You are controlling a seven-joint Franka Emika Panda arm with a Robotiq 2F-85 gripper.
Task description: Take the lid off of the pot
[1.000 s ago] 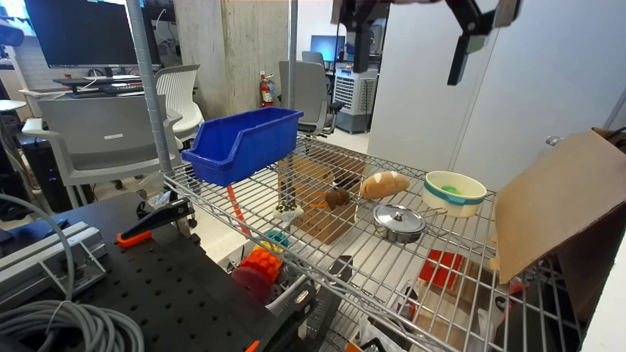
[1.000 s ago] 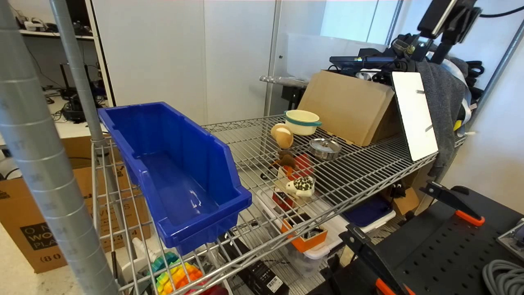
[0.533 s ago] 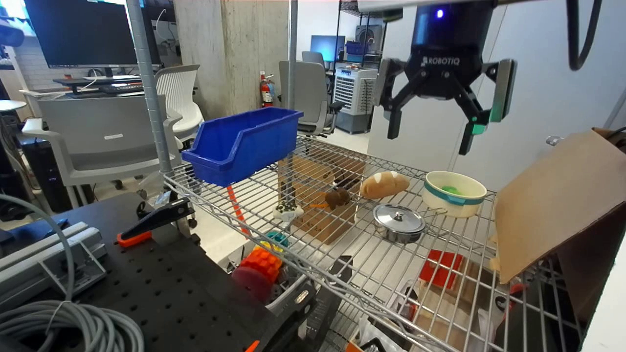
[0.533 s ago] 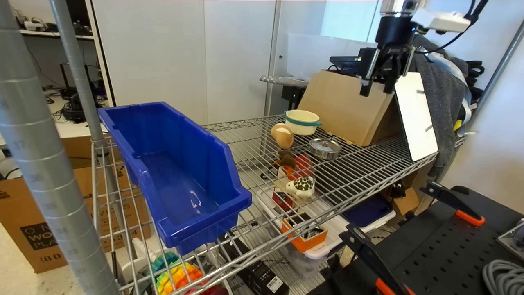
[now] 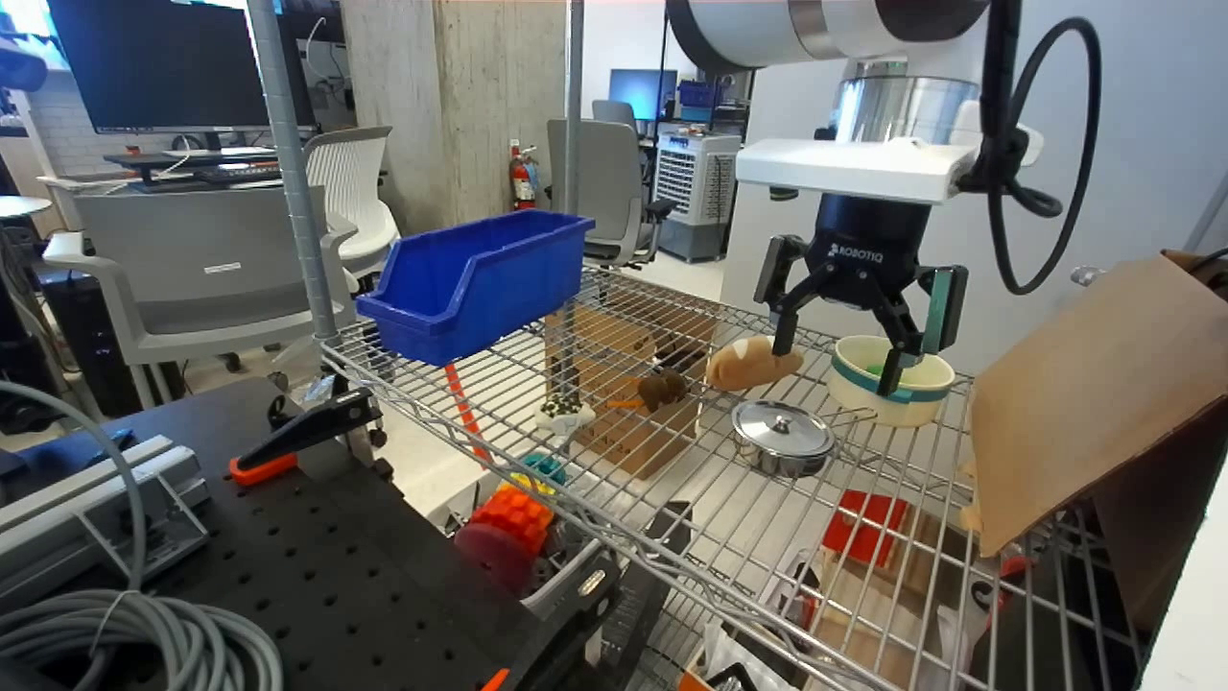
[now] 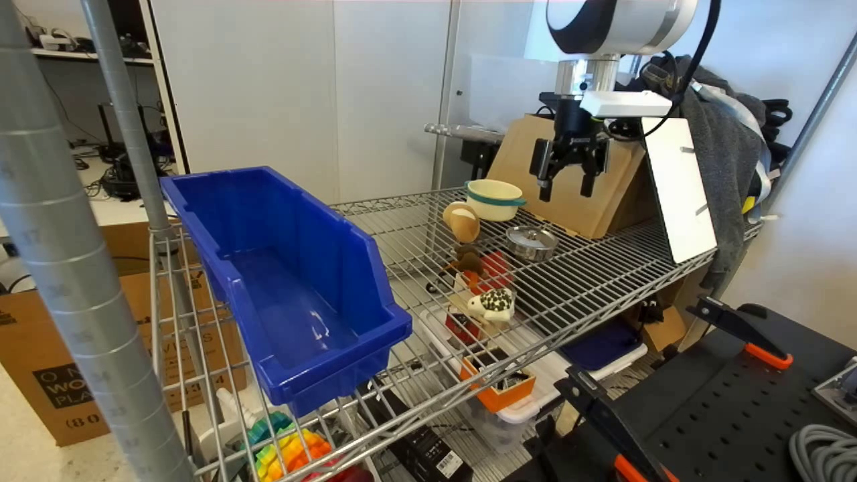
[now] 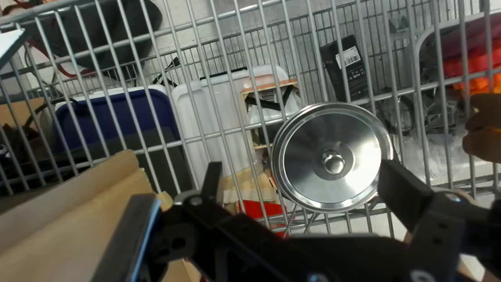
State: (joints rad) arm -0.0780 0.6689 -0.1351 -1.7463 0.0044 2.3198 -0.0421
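Note:
The round shiny silver lid with a small knob sits on the low silver pot, on the wire shelf. In an exterior view the lid and pot show near the cardboard. My gripper is open and empty, in the air above the shelf and apart from the lid; it also shows in an exterior view. In the wrist view the lid lies beyond the wide-open gripper, nearer the right finger. There the lid hides most of the pot.
A cream bowl with a teal band stands close behind the pot. A bread roll, a brown toy and a spotted turtle toy lie nearby. A blue bin and leaning cardboard flank them.
The arm has come down from the top of the exterior views towards the shelf and closer to the pot. The gripper stays open. The lid and pot have not moved.

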